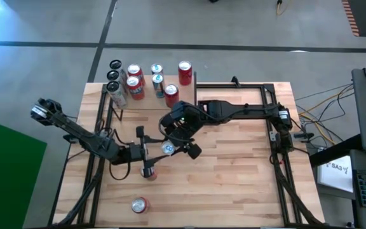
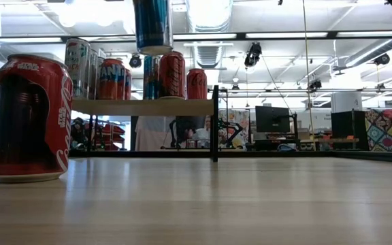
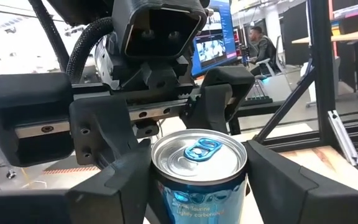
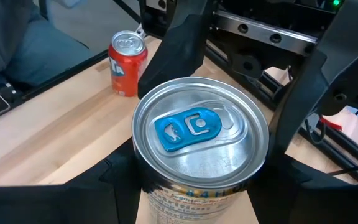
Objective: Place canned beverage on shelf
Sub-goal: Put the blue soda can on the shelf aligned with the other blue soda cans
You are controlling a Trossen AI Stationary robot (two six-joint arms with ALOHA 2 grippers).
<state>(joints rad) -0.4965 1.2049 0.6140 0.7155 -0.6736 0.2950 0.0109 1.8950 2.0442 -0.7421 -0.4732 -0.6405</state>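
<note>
Between both hands mid-table: blue can [image 1: 168, 148], right hand [image 1: 170, 145] pinching it, left hand [image 1: 146, 151] gripping it too.

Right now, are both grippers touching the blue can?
Touching. Each wrist view shows that arm's own fingers pressed on the blue can.

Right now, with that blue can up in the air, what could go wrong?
The blue can hangs above the table with the right gripper and left gripper both at it; a badly timed release could drop it. The shelf already holds many cans, so setting it down might knock one over.
</note>
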